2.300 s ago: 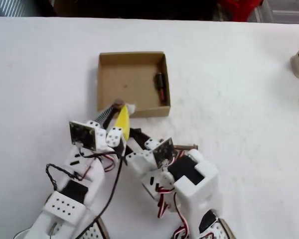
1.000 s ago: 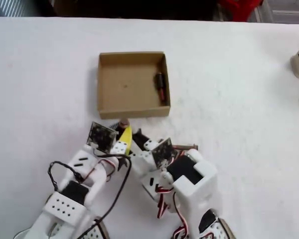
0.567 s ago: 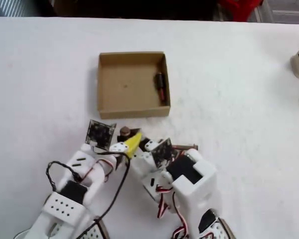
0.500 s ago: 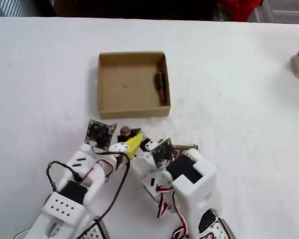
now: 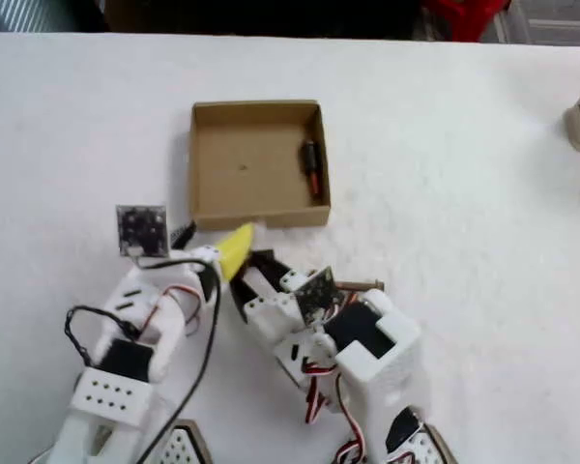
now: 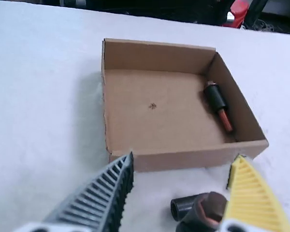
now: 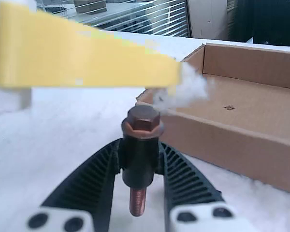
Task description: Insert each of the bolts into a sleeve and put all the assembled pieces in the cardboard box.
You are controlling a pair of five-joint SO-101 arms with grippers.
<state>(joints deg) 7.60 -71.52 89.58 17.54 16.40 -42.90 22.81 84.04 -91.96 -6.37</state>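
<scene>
Gripping sleeve (image 7: 137, 169) mid-body, right claw (image 7: 138, 152) clenched; left claw (image 6: 183, 162) released. Rigid, light, probably slick: bolt (image 7: 142, 124) could slip out.

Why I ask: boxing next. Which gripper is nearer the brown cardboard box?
Left: left gripper sits at the box's front wall; right gripper, holding the sleeved copper bolt, lies farther back.

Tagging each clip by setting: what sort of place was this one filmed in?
Probably an indoor lab or office workbench, judging by a plain white table holding a cardboard box, with window blinds in the room behind.
</scene>
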